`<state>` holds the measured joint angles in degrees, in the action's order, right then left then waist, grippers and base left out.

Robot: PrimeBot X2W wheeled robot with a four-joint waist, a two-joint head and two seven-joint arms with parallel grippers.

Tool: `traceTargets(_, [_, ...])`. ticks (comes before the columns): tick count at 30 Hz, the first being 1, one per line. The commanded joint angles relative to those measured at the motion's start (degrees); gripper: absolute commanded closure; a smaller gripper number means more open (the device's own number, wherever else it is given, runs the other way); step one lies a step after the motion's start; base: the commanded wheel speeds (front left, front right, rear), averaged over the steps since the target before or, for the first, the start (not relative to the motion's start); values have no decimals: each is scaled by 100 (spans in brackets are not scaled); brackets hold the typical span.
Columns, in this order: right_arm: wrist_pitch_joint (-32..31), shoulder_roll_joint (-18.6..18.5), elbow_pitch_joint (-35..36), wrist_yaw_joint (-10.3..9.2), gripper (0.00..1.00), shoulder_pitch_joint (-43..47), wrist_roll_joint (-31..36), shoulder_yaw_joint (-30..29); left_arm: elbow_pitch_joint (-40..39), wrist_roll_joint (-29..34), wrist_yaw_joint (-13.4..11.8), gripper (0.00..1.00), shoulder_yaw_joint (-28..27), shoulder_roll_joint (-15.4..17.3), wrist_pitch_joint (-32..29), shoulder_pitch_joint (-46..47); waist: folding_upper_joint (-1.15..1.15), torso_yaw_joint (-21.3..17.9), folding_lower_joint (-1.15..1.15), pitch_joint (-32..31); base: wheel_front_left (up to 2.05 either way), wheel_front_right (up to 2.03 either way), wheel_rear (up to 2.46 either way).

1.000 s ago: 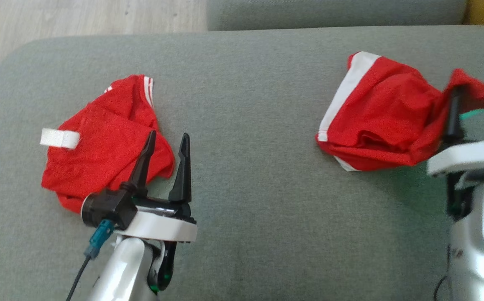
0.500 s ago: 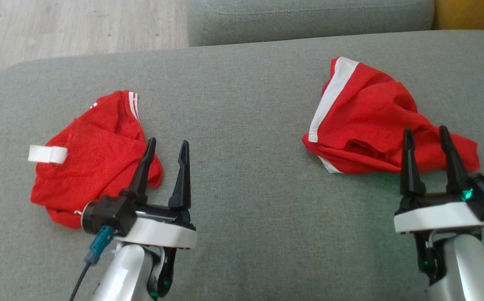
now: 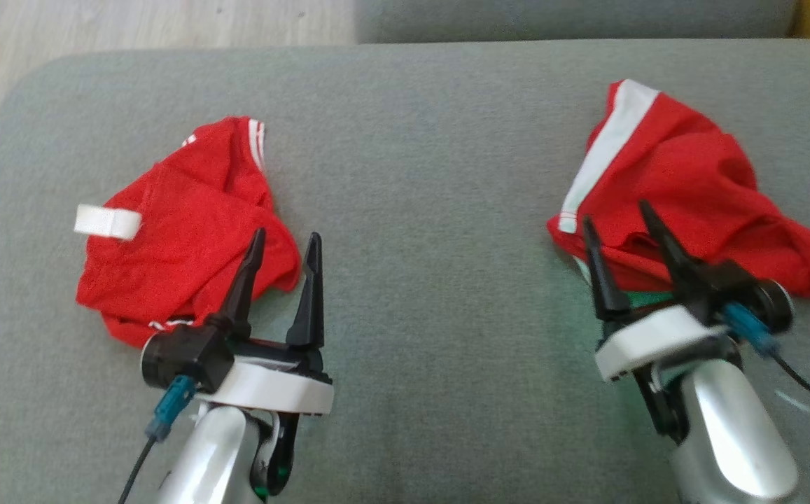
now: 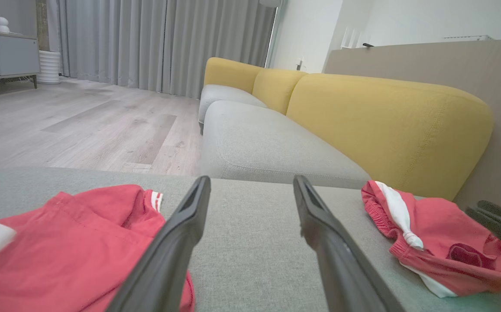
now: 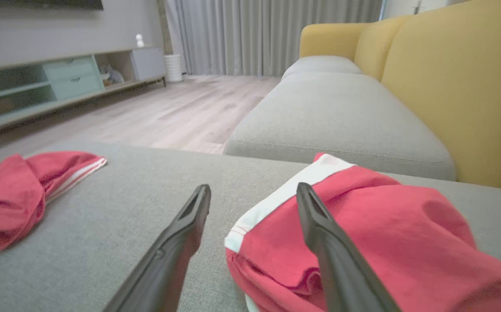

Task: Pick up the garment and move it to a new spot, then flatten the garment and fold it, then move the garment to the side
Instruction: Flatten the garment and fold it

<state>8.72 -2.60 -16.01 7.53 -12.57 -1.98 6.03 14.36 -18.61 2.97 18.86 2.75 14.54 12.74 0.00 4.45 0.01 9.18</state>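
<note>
Head view: R jaws spread (empty) at red garment point(image 3: 685, 175) edge.

Grey seat cushion point(image 3: 447, 210) under my left gripper point(image 4: 251, 178); yellow sofa back point(image 4: 389, 125) ahead to its right. Pale wood floor point(image 4: 81, 125) ahead-left, grey curtains point(image 4: 146, 43) beyond. Low cabinet point(image 5: 59, 73) far left of my right gripper point(image 5: 253, 185).

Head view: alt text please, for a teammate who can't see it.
Two crumpled red garments lie apart on a grey cushion, a white-tagged garment at left and a white-striped garment at right. Both grippers are open and hold nothing: the left gripper at the tagged garment's near edge, the right gripper at the striped one's.
</note>
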Motion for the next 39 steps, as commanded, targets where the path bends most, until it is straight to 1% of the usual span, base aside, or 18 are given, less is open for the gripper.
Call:
traceTargets(1, [-98,-28,70,-4,0,-270,146,188,-187,-6,-3,0,-124,13,46,267,0,101,-1,95,0,0,0])
traceTargets(8, [-509,-28,-769,-4,0,-797,524,128,-163,-61,-29,0,-23,13,46,370,0,327,-1,216,0,0,0])
traceTargets(13, [-555,-28,-1185,-4,0,-981,569,-39,-168,-80,-49,0,-7,13,46,388,0,392,-1,246,0,0,0])
traceTargets(14, [-548,-28,-1257,-4,12,-1002,519,-45,-172,-80,-54,0,-7,13,46,385,0,392,-1,249,0,0,0])
traceTargets(15, [-513,-28,-1314,-4,92,-1024,464,-53,-176,-80,-59,0,-7,13,46,381,0,388,-1,251,0,0,0])
traceTargets(16, [-442,-28,-1355,-4,100,-1046,408,-56,-177,-82,-64,0,-5,13,46,377,0,381,-1,252,0,0,0])
traceTargets(21, [-175,-28,-1478,-4,100,-1146,56,-8,-154,-87,-79,0,-6,13,46,355,0,294,-1,192,0,0,0])
traceTargets(26, [-61,-28,-1343,-4,100,-1195,-184,-171,-141,-96,-82,0,-3,13,46,308,0,170,-1,81,0,0,0])
traceTargets(28, [-77,-28,-1190,-4,100,-1239,-200,-383,-141,-100,-88,0,2,13,46,291,0,125,-1,49,0,0,0])
traceTargets(30, [-170,-28,-980,-4,100,-1331,-98,-720,-148,-101,-97,0,4,13,46,278,0,87,-1,26,0,0,0])
traceTargets(33, [-476,-39,-617,-4,100,-1597,298,-1333,-176,-102,-100,0,16,13,46,275,0,53,-1,53,0,0,0])
traceTargets(36, [-853,-331,-426,-4,100,-2052,625,-1844,-202,-103,-79,0,52,13,46,320,0,89,-1,150,0,0,0])
traceTargets(39, [-1122,-847,-616,-4,100,-2594,772,-2195,-210,-126,-49,0,116,13,46,397,0,201,-1,270,0,0,0])
